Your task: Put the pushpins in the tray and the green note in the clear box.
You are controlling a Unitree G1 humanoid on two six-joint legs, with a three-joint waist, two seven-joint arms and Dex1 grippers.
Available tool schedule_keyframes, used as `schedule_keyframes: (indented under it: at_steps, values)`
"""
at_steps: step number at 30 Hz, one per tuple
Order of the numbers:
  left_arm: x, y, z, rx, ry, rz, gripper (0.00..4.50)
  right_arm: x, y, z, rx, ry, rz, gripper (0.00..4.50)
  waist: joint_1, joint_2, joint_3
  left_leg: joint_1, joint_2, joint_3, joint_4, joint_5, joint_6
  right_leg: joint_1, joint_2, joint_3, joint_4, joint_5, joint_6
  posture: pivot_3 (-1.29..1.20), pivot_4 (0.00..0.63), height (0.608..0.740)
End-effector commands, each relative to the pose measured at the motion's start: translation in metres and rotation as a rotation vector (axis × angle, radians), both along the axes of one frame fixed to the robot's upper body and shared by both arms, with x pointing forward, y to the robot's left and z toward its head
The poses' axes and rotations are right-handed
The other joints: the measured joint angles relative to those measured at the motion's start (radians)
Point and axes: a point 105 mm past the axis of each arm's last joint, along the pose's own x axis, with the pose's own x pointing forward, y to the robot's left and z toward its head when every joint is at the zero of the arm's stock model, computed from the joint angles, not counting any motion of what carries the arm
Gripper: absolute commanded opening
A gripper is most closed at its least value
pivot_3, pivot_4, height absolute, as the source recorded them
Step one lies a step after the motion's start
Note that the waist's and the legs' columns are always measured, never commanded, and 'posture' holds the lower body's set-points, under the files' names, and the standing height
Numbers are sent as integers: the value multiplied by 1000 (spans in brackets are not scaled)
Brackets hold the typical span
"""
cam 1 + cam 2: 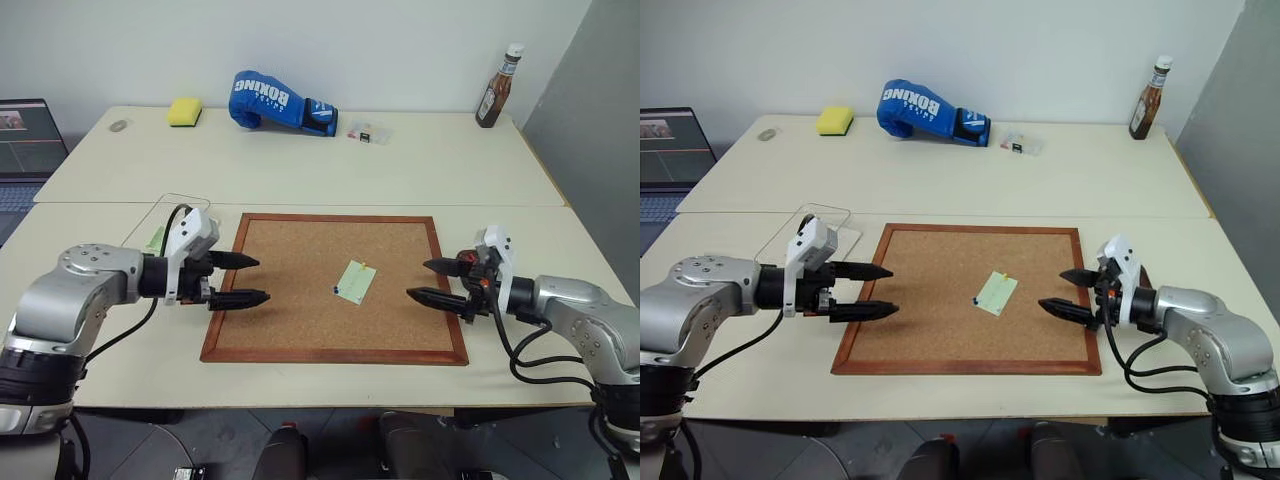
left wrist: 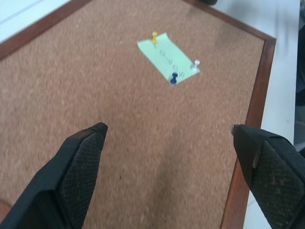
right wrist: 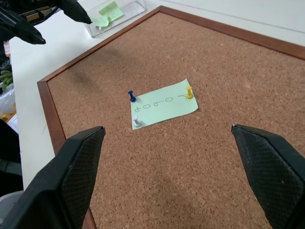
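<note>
The green note [image 1: 356, 281] lies flat near the middle of the corkboard [image 1: 300, 330]. A yellow pushpin [image 3: 189, 92], a dark blue pushpin [image 3: 132, 96] and a white pin [image 3: 136, 120] stand in it. My left gripper [image 1: 262, 279] hovers open over the board's left edge, pointing at the note. Over the board's right edge my right gripper [image 1: 417, 279] is open too, facing the note. Both are empty and apart from the note. The clear box [image 1: 170, 215] sits left of the board behind my left hand, with another green paper [image 3: 108, 10] inside. The tray is partly hidden behind my right gripper.
On the far table lie a blue boxing glove [image 1: 280, 102], a yellow sponge [image 1: 184, 111], a tiny clear case [image 1: 368, 132] and a sauce bottle [image 1: 498, 88] at the far right. A laptop [image 1: 25, 140] stands at the left edge.
</note>
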Motion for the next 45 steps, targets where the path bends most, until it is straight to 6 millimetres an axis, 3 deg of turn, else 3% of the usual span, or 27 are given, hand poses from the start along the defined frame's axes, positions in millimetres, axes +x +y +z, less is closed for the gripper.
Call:
schedule_keyframes:
  at_steps: [1, 18, 31, 43, 45]
  values:
    - [4, -6, 8, -31, -51, 8, 4454, 1, 2, 6, 18, -48, -24, 4500, 0, 0, 0, 0, 0, 0, 0, 0, 0, 0, 0, 0, 0, 0, 0, 0, 150, 740]
    - [-4, -21, 5, -97, 9, -31, 4454, -2, 4, 7, 3, -81, -28, 4500, -1, 0, 0, -1, 0, 0, 0, 0, 0, 0, 0, 0, 1, 0, 0, 0, 150, 740]
    - [-1, -40, -9, -117, -52, -38, 2306, 8, 23, -3, -51, -189, 2, 4500, 0, 0, 0, 0, 0, 0, 0, 0, 0, 0, 0, 0, 1, 0, 0, 0, 150, 740]
    - [6, -49, -23, -94, -139, -29, 134, 27, 59, -11, -37, -268, 15, 4500, 0, 0, 0, 1, 0, 0, 1, 0, 0, 0, 0, 0, 2, 2, -2, 0, 150, 740]
    - [7, -51, -25, -96, -157, -23, 56, 31, 61, -14, -37, -275, -3, 4500, 0, 0, 0, 1, 0, 0, 0, 0, 0, 0, 0, 0, 2, 2, -2, 0, 150, 740]
